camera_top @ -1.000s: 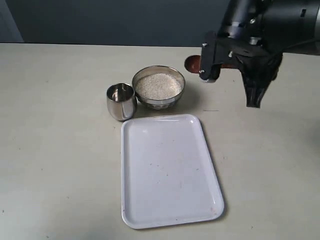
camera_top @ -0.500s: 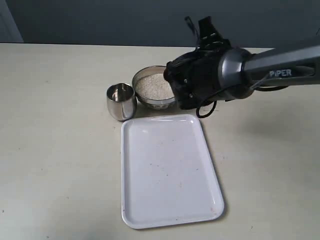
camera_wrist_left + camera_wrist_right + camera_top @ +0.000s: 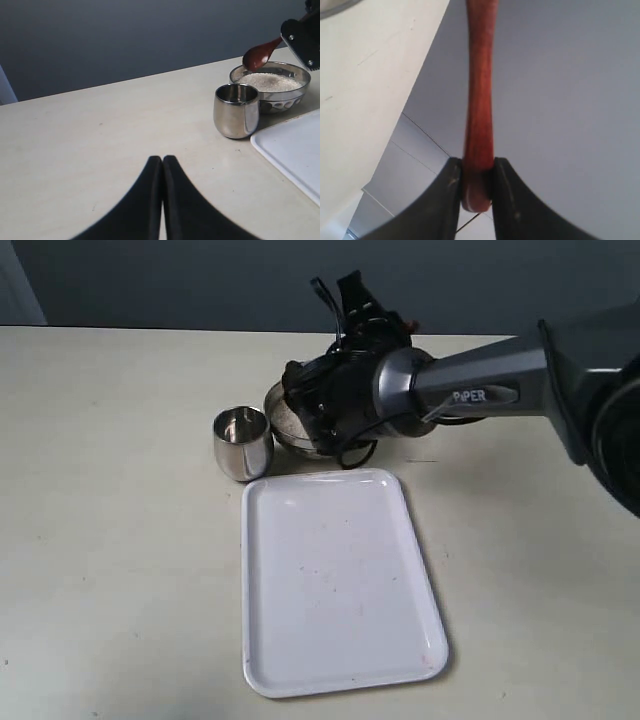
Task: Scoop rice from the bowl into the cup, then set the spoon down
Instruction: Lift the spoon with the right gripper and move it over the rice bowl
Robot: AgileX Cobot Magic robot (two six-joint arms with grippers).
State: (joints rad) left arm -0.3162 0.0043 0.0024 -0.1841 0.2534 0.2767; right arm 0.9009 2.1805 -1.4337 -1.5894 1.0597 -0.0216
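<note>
The steel bowl (image 3: 280, 98) holds white rice (image 3: 267, 81), and the smaller steel cup (image 3: 236, 110) stands close beside it. In the exterior view my right arm (image 3: 350, 400) hangs over the bowl (image 3: 283, 422) and hides most of it, while the cup (image 3: 243, 443) stands free to its left. My right gripper (image 3: 476, 164) is shut on the handle of the reddish-brown spoon (image 3: 480, 100). The spoon (image 3: 260, 55) has its oval end just above the rice at the bowl's far rim. My left gripper (image 3: 162, 159) is shut on nothing, high over bare table short of the cup.
A white rectangular tray (image 3: 335, 580) lies just in front of the bowl and cup, and its corner (image 3: 295, 150) shows beside the cup. The pale table (image 3: 120, 540) stretches out to the left. A dark wall runs behind.
My right arm has swung left from beside the bowl to over it, carrying the spoon along. The bowl is now mostly hidden in the exterior view.
</note>
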